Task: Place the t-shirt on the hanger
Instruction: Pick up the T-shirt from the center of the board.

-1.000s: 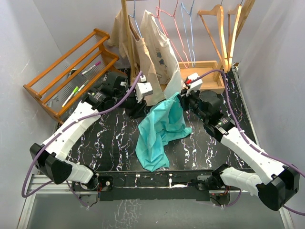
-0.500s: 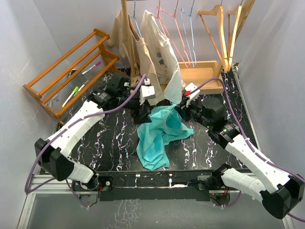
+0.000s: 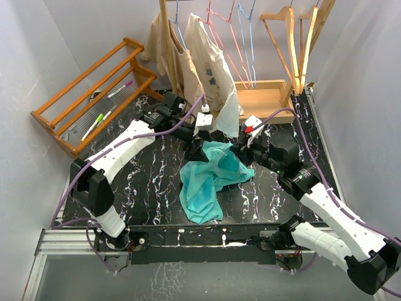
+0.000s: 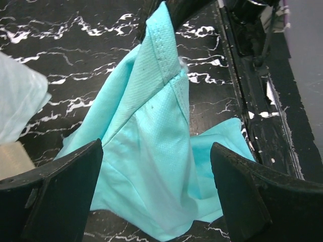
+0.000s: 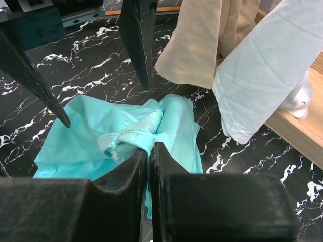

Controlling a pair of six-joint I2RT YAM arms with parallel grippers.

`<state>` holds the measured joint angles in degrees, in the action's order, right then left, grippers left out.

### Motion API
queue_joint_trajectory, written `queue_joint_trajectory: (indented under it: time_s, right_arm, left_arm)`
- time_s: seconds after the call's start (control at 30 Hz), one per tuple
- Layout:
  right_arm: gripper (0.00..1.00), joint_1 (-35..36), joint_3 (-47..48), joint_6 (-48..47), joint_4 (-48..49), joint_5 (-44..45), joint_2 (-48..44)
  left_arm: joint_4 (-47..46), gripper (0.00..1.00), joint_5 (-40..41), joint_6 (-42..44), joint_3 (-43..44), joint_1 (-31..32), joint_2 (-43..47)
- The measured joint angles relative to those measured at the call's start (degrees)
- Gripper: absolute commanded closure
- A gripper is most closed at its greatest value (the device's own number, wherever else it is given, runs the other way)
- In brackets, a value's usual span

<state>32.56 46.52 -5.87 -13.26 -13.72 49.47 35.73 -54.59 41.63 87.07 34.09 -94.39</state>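
The teal t-shirt (image 3: 210, 179) lies bunched on the black marble table. My right gripper (image 3: 240, 149) is shut on its ribbed edge and holds that part raised; the right wrist view shows the closed fingers (image 5: 150, 149) pinching the teal cloth (image 5: 126, 133). My left gripper (image 3: 199, 148) is open at the shirt's upper left. In the left wrist view its fingers (image 4: 156, 151) stand wide apart with the shirt (image 4: 151, 141) between and below them. The wooden hanger (image 3: 292, 50) hangs at the back right, far from both grippers.
Beige printed shirts (image 3: 203, 59) and pink and blue wire hangers (image 3: 233, 34) hang behind the shirt. A wooden tray (image 3: 266, 100) sits at the back right. A wooden rack (image 3: 94, 94) with markers stands at the left. A pale cloth (image 5: 267, 65) hangs close to the right gripper.
My right gripper has come down and toward me with the shirt, so the cloth sags lower. My left arm has swung right and now straddles the raised part.
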Motion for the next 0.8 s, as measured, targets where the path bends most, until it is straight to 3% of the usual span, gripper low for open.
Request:
queue_joint_trajectory:
  time_s: [0.3, 0.43, 0.57, 0.8]
  right_arm:
    - [0.92, 0.0, -0.3, -0.1, -1.9, -0.1, -1.5]
    - [0.92, 0.0, -0.3, -0.1, -2.3, -0.1, -1.9]
    - [0.92, 0.0, -0.4, -0.1, -2.9, 0.1, -2.5]
    - [0.92, 0.0, -0.4, -0.1, -3.3, 0.7, -2.8]
  left_arm:
    - [2.1, 0.29, -5.1, 3.0, 1.4, 1.8, -3.8]
    - [1.3, 0.58, -5.4, 2.8, 0.9, 2.5, -3.9]
    - [0.3, 1.0, -5.5, 2.1, 0.1, 3.0, -4.0]
    - [-0.2, 1.0, -1.9, 2.2, 0.5, 3.1, -4.3]
